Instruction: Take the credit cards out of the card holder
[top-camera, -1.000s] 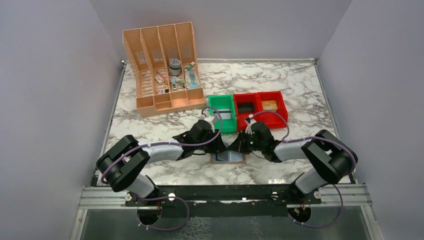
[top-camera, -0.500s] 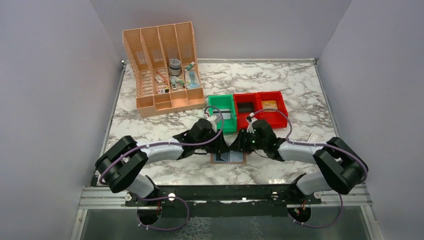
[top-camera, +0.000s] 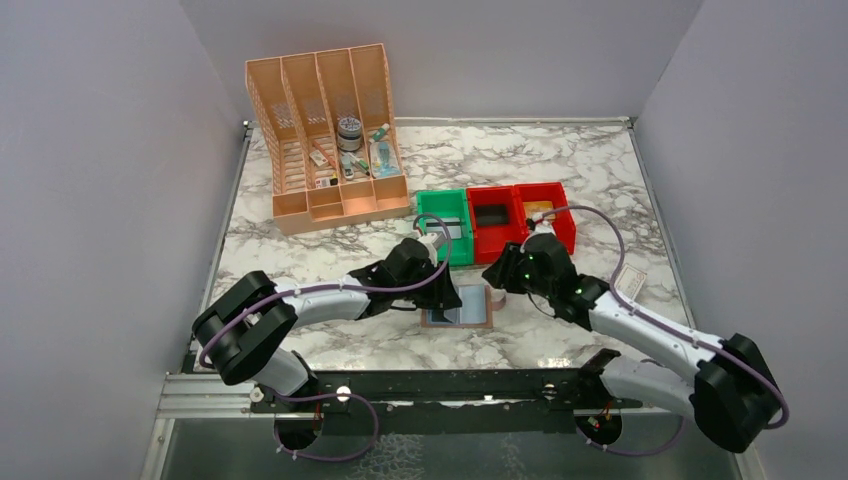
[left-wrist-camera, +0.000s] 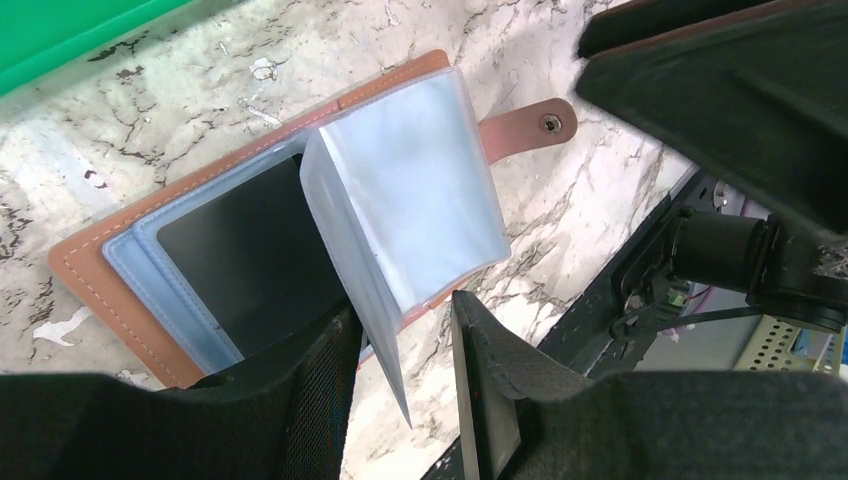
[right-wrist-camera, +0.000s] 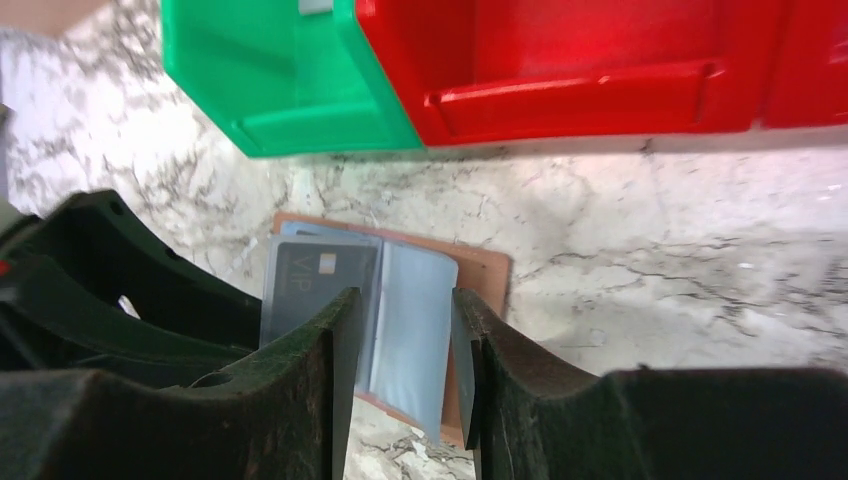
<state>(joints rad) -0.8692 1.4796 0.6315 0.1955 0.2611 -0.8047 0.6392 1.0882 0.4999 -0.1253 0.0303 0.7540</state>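
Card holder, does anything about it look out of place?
One clear pocket leaf of the open card holder stands up instead of lying flat, its edge between the fingers of the left pincer. A dark card lies beneath.

Plain grey walls (top-camera: 90, 150), white marble-patterned table (top-camera: 540, 160), even light

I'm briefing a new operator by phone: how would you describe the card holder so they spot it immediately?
On the marble table, look just in front of the green bin, on its near side. The card holder lies open there: unlike the boxy bin, it is a thin brown-edged wallet with a blue-grey pocketed inside and a dark card showing.
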